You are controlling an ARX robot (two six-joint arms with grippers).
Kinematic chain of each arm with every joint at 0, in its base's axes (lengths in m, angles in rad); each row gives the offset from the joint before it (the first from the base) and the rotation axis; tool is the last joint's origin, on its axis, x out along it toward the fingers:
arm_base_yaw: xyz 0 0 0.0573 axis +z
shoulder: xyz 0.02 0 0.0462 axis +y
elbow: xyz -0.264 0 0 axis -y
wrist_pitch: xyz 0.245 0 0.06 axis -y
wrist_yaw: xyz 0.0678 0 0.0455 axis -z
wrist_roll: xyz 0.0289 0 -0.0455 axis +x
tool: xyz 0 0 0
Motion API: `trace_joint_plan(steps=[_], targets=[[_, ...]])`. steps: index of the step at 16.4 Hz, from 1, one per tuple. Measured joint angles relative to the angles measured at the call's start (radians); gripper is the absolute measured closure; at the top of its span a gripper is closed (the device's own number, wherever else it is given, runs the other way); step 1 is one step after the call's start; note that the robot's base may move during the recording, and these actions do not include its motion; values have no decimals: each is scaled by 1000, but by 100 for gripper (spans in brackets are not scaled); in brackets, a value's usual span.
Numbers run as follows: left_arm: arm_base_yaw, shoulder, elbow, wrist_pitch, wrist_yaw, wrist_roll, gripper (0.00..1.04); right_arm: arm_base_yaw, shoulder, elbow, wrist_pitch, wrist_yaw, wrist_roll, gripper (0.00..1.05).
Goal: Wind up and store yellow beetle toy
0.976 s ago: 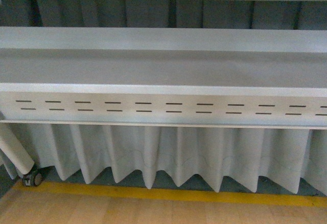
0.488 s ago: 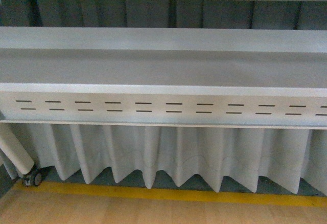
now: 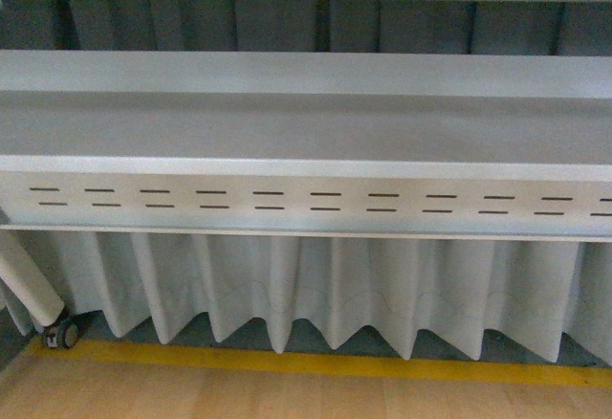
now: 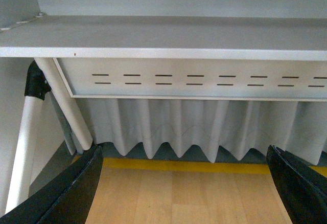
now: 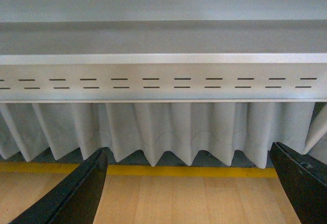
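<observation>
The yellow beetle toy is out of view in every frame. My left gripper [image 4: 186, 185] is open and empty, its two black fingers [image 4: 76, 193] spread wide above a wooden floor. My right gripper [image 5: 189, 188] is open and empty too, its black fingers [image 5: 82, 196] wide apart over the same floor. Neither arm shows in the front view.
A grey table [image 3: 306, 132] with a slotted front panel [image 3: 306, 201] and a pleated white skirt [image 3: 316, 290] stands ahead. A white table leg with a caster [image 3: 59, 333] is at the lower left. A yellow line [image 3: 316, 363] runs along the wooden floor [image 3: 287, 395].
</observation>
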Motion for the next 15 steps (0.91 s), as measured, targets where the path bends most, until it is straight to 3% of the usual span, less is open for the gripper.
trace_joint_plan(steps=[15], targets=[[0, 0, 0, 1, 0, 0, 7, 0, 0, 0, 0, -1, 0, 7]])
